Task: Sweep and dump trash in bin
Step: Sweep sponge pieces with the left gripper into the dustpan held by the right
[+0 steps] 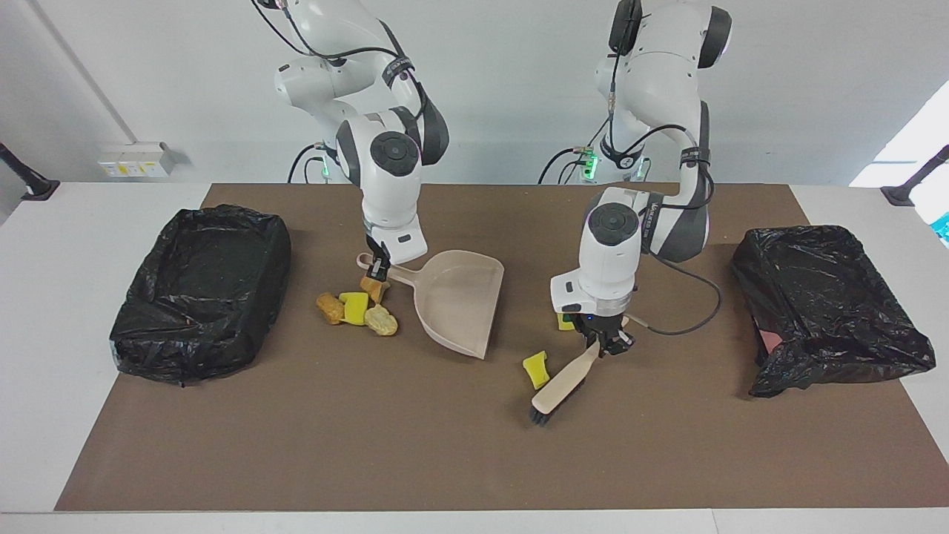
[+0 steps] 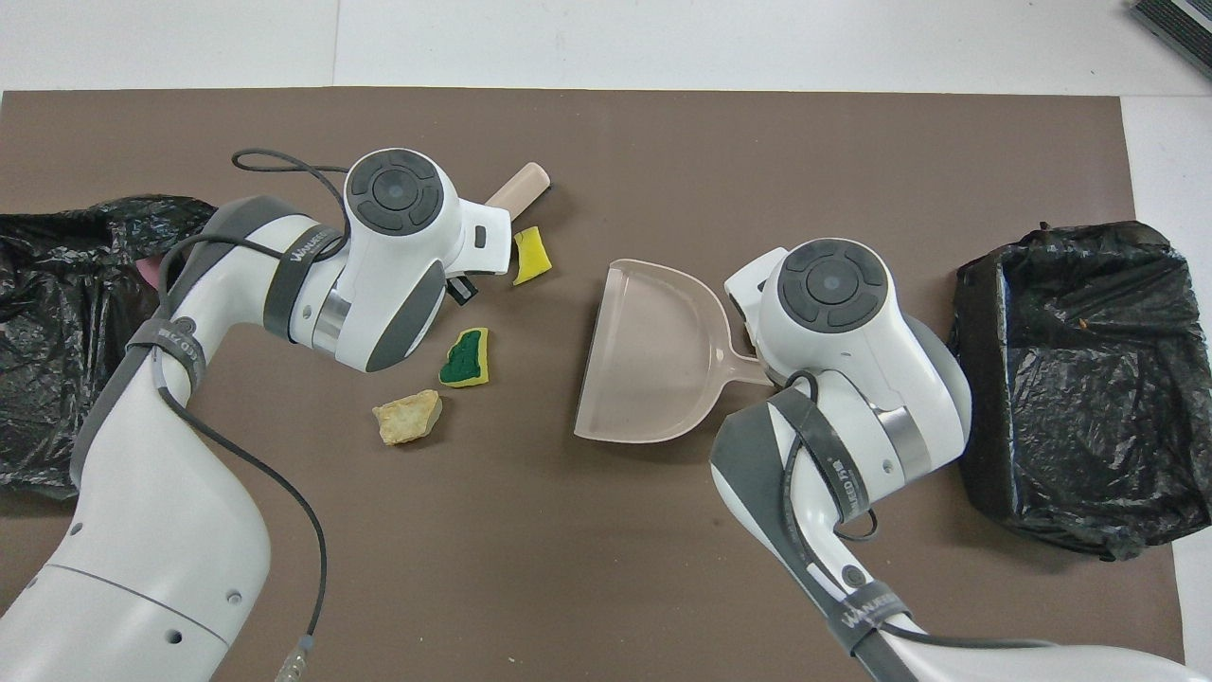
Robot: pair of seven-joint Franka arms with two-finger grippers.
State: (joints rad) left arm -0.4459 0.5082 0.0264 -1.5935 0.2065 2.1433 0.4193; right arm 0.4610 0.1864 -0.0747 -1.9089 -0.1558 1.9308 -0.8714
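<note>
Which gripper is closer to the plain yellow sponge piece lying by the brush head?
Left. The left gripper, holding the brush, hangs right beside the yellow sponge piece; the right gripper holds the dustpan by its handle.

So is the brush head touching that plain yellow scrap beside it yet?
Apart. In the facing view a strip of brown mat shows between the brush head and the yellow scrap; the left gripper holds the brush handle.

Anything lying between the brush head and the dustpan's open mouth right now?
One plain yellow sponge scrap beside the brush; otherwise bare mat up to the dustpan, clearest in the facing view.
</note>
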